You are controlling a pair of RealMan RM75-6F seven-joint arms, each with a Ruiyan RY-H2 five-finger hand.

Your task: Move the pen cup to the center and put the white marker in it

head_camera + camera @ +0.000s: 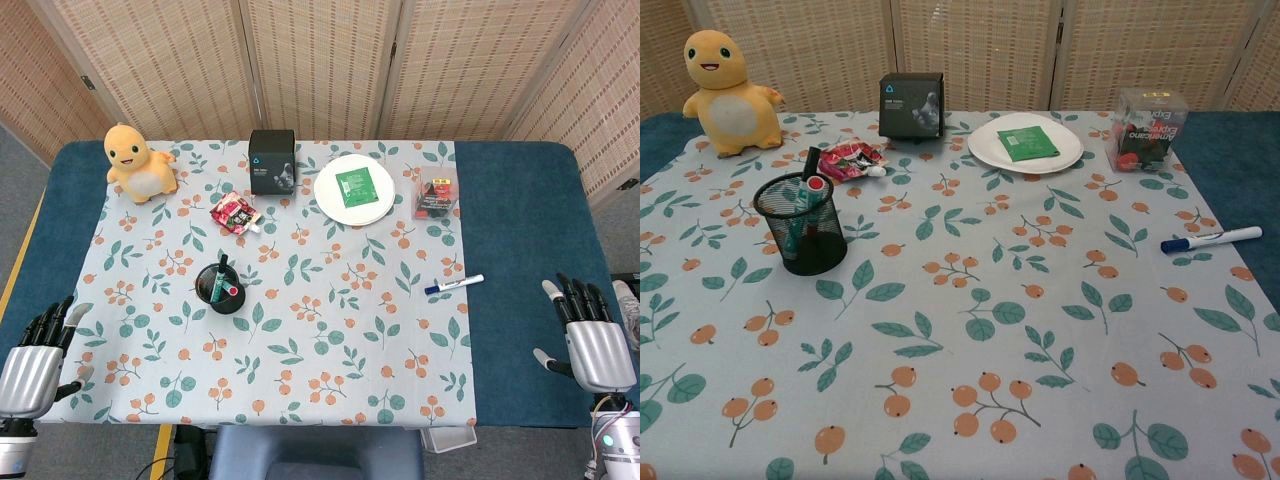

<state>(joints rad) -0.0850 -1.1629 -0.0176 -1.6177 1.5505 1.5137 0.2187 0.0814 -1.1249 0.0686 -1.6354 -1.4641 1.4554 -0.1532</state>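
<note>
Meanwhile the pen cup (222,290) stands well apart from the white marker (454,284).

Silver-backed left hand (32,372) and right hand (592,342), black fingers with pale tips, grey wrists

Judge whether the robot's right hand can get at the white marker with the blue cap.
Probably yes: the white marker with the blue cap lies alone, nothing between it and the open right hand.
</note>
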